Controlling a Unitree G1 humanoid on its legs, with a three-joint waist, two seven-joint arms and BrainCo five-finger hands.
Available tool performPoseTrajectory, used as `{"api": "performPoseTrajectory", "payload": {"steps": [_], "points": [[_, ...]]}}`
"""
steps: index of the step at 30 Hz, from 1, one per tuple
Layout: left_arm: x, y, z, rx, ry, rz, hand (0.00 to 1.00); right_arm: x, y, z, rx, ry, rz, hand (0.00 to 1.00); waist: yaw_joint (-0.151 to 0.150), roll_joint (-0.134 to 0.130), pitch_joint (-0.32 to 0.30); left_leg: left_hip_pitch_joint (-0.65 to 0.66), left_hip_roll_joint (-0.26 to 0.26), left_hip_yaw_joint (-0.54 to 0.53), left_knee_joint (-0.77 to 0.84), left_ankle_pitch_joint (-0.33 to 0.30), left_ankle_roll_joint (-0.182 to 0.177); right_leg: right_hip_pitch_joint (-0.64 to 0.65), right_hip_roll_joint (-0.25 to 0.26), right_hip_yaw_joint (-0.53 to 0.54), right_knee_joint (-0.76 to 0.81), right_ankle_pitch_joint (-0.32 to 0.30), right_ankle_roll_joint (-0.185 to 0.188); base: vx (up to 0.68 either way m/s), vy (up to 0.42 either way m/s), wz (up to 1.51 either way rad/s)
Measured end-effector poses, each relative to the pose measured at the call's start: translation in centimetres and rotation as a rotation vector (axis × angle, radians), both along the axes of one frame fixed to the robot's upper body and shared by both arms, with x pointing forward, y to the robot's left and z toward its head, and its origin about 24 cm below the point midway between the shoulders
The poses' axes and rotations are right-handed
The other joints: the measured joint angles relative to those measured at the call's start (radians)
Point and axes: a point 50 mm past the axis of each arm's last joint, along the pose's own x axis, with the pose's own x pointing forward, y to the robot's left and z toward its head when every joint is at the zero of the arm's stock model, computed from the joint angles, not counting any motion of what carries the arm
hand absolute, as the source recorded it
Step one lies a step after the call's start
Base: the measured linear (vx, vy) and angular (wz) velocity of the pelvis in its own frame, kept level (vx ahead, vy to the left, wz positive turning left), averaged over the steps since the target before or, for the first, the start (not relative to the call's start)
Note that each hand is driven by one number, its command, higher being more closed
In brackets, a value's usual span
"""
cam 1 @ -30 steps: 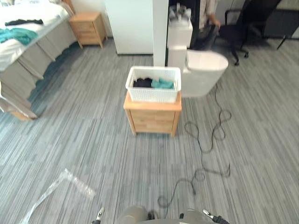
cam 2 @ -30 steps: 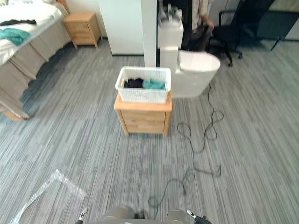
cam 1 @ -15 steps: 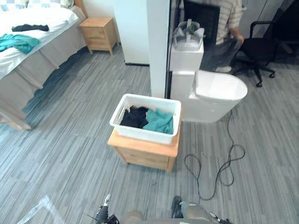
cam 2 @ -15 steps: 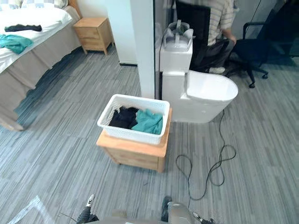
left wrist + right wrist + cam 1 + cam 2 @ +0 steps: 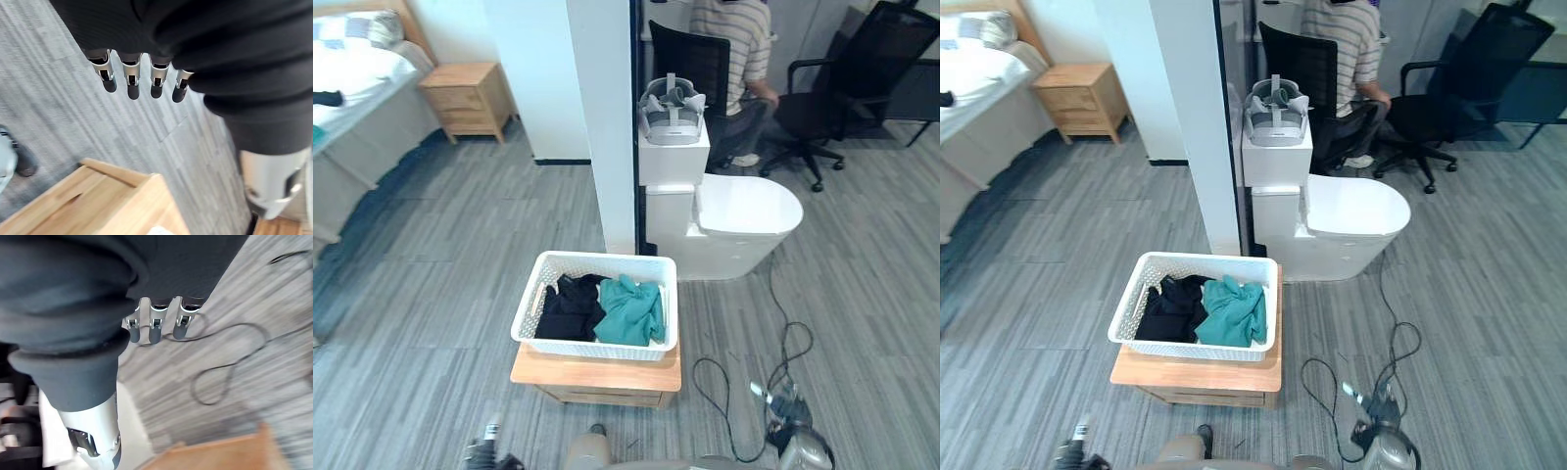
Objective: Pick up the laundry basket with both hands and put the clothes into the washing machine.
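Observation:
A white laundry basket [image 5: 595, 345] holds a black garment [image 5: 568, 308] and a teal garment [image 5: 631, 311]. It stands on a low wooden nightstand [image 5: 597, 370] right in front of me. Behind it, a white toilet [image 5: 744, 211] with a rounded closed lid stands on the floor. My left hand [image 5: 131, 78] hangs with straight fingers above the floor, next to a corner of the nightstand [image 5: 122, 200], holding nothing. My right hand [image 5: 155, 327] hangs with straight fingers at the lower right of the basket, over the floor cable [image 5: 220, 382], holding nothing.
A white pillar [image 5: 602, 117] rises behind the basket. A headset [image 5: 672, 106] lies on the white box beside it. A person [image 5: 734, 49] sits on a black chair; another black chair [image 5: 842, 98] stands at the right. A second nightstand [image 5: 465, 98] and a bed [image 5: 352, 78] are at the back left.
The camera has moved forward: basket and nightstand now sit close, at the bottom centre. My right hand has come into the lower right of the eye views.

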Motion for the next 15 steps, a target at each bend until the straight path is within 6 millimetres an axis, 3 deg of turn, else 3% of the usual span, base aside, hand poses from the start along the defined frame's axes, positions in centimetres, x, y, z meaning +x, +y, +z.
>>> {"api": "performPoseTrajectory", "payload": {"steps": [2, 5, 7, 8, 10, 12, 15], "points": [[1.3, 2.3, 3.1, 0.142, -0.119, 0.018, 0.00, 0.8, -0.9, 2.3, -0.042, -0.118, -0.028, 0.00, 0.010, -0.026, -0.015, 0.000, -0.025, 0.029, 0.001, -0.014, 0.022, 0.002, -0.029, 0.024, -0.043, 0.016, 0.024, 0.17, 0.201, -0.27], [4.9, 3.4, 7.7, 0.290, -0.313, -0.027, 0.00, 2.3, -1.6, 4.9, -0.098, -0.228, -0.033, 0.00, 0.025, -0.019, 0.008, -0.026, -0.039, 0.049, 0.035, -0.023, 0.037, -0.006, -0.048, 0.027, -0.042, 0.026, 0.039, 0.08, 0.114, -0.11], [10.0, 3.3, 13.7, 0.434, -0.583, -0.082, 0.00, 6.0, -1.5, 8.8, -0.158, -0.400, 0.024, 0.00, 0.027, 0.006, 0.069, -0.112, -0.031, 0.049, 0.105, -0.035, 0.054, -0.079, -0.044, 0.023, 0.005, 0.027, 0.040, -0.11, 0.087, 0.02], [11.2, 3.1, 15.4, 0.472, -0.646, -0.085, 0.00, 7.2, -1.3, 10.2, -0.169, -0.457, 0.047, 0.00, 0.027, 0.019, 0.086, -0.140, -0.026, 0.050, 0.113, -0.038, 0.058, -0.112, -0.040, 0.025, 0.020, 0.027, 0.040, -0.27, 0.090, -0.05], [15.1, 2.5, 21.1, 0.604, -0.853, -0.080, 0.00, 11.6, -0.2, 14.7, -0.191, -0.636, 0.115, 0.00, 0.028, 0.041, 0.155, -0.253, -0.016, 0.050, 0.142, -0.031, 0.051, -0.241, -0.033, 0.034, 0.086, 0.029, 0.045, -0.30, 0.069, -0.08], [17.2, 2.1, 23.8, 0.643, -0.941, -0.082, 0.00, 13.7, 1.0, 16.8, -0.166, -0.721, 0.141, 0.00, 0.028, 0.032, 0.188, -0.288, -0.016, 0.056, 0.132, -0.009, 0.048, -0.297, -0.034, 0.039, 0.119, 0.029, 0.045, -0.13, 0.011, -0.02], [22.3, 0.9, 30.2, 0.709, -1.105, -0.160, 0.00, 17.9, 2.9, 21.5, -0.123, -0.869, 0.206, 0.00, 0.030, 0.004, 0.254, -0.356, -0.016, 0.045, 0.121, 0.043, 0.050, -0.388, -0.035, 0.028, 0.169, 0.029, 0.044, -0.11, -0.038, 0.11]]}}
